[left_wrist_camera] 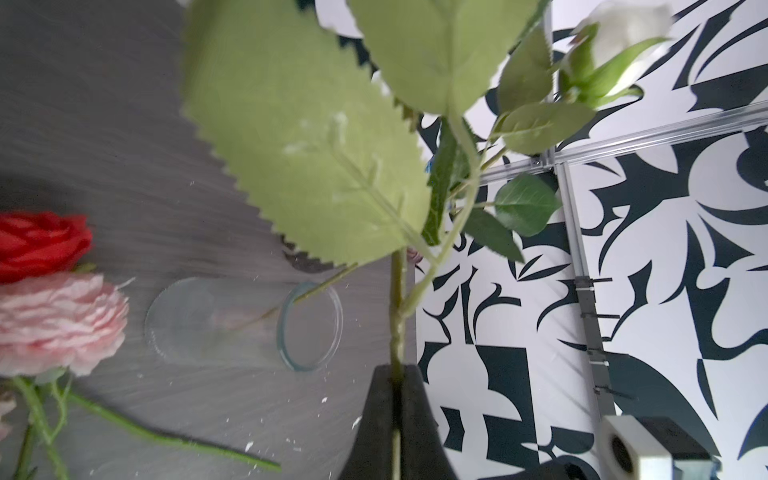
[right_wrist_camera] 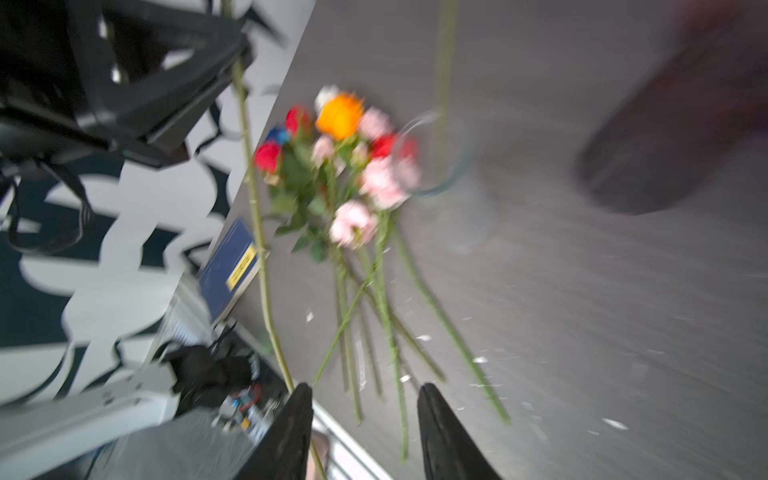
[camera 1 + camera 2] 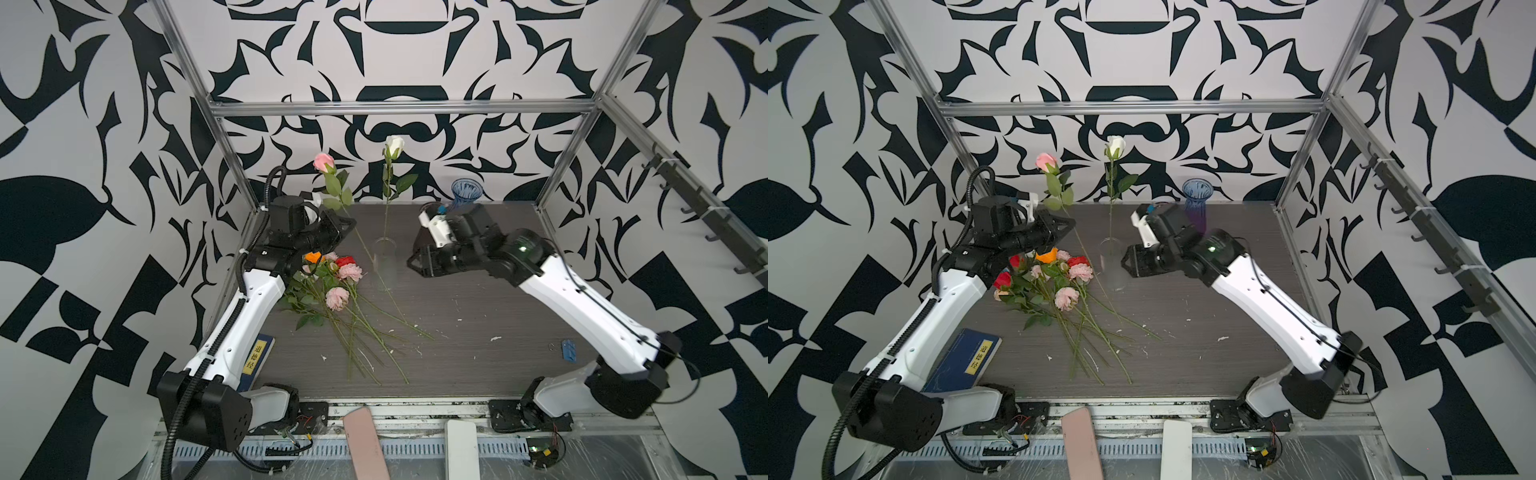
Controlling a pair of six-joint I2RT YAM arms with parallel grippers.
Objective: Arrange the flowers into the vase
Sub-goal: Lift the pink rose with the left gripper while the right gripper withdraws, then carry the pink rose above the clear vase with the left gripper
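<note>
Both top views: my left arm [image 3: 249,307] covers one edge of the flowers [image 3: 328,282] heaped on the counter [image 3: 478,299], just left of the glass vase [image 3: 384,257], which is so clear I barely catch its walls. The white rose [image 3: 394,145] stands in it. The left pincer [image 3: 348,222] is clamped on the pink rose [image 3: 323,162] stem, bloom high and tilted. My right arm [image 3: 573,307] hides the foot of the blue vase [image 3: 465,193] at the back, and the right pincer [image 3: 410,262] hangs just right of the glass vase. A blue book [image 3: 963,361] sits half under the left arm.

Left wrist: a big leaf [image 1: 307,158] blocks part of the frame; the vase rim peeks out beside it.

Right wrist: badly smeared. The fingers [image 2: 301,432] stand spread apart, gripping nothing; the pink rose's stem runs close by one of them, touching or not I can't tell. There's also a dark blob [image 2: 665,145] I can't identify.
</note>
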